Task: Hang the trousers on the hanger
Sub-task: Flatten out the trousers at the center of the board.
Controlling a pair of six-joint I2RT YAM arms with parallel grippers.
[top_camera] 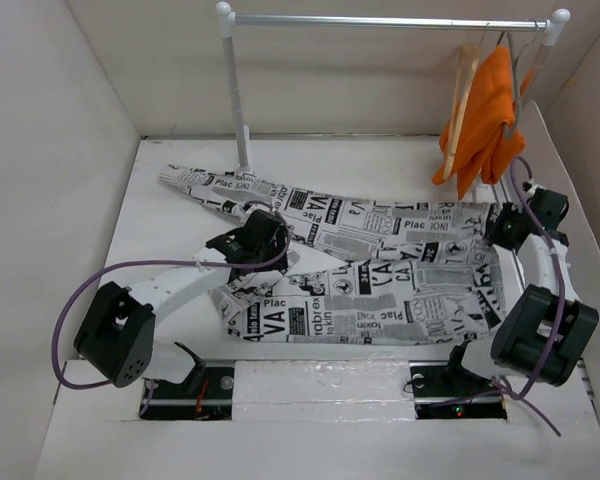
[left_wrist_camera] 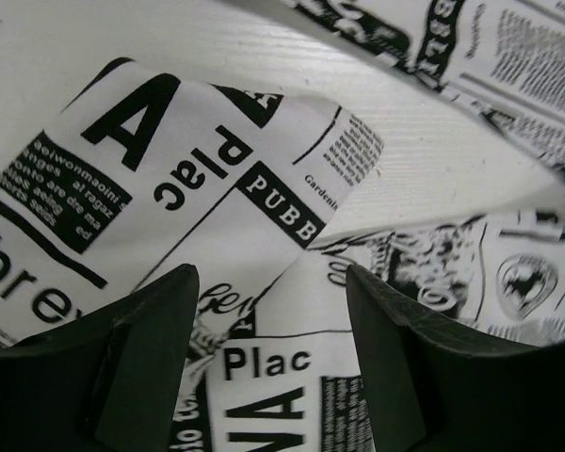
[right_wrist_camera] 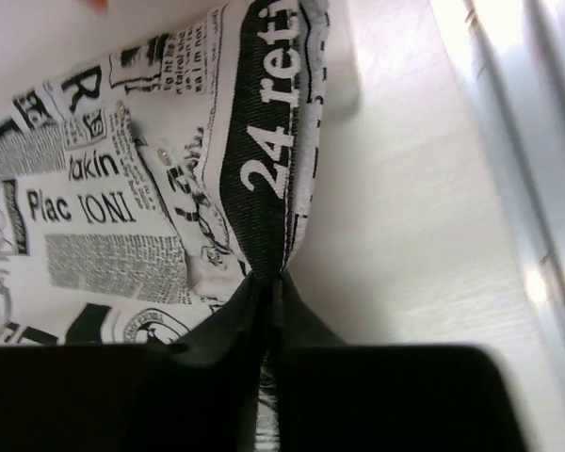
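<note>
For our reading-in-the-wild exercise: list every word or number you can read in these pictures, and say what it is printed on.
"Plac IONI": on the trousers, right wrist view.
"24": same trousers, white on a black band.
"PUBB": same, left wrist view, white on black.
"Plac": same, left wrist view.
Fine column print: too small to read.

1 pair of trousers (top_camera: 380, 270). 1 tan hanger (top_camera: 463, 95). 1 orange garment (top_camera: 488, 110). 1 rack (top_camera: 380, 19). 1 surface (top_camera: 180, 225). 2 arms: left arm (top_camera: 170, 285), right arm (top_camera: 552, 265). 2 grippers: left gripper (left_wrist_camera: 268, 282), right gripper (right_wrist_camera: 268, 282). 2 purple cables: 1 cable (top_camera: 68, 310) per arm.
</note>
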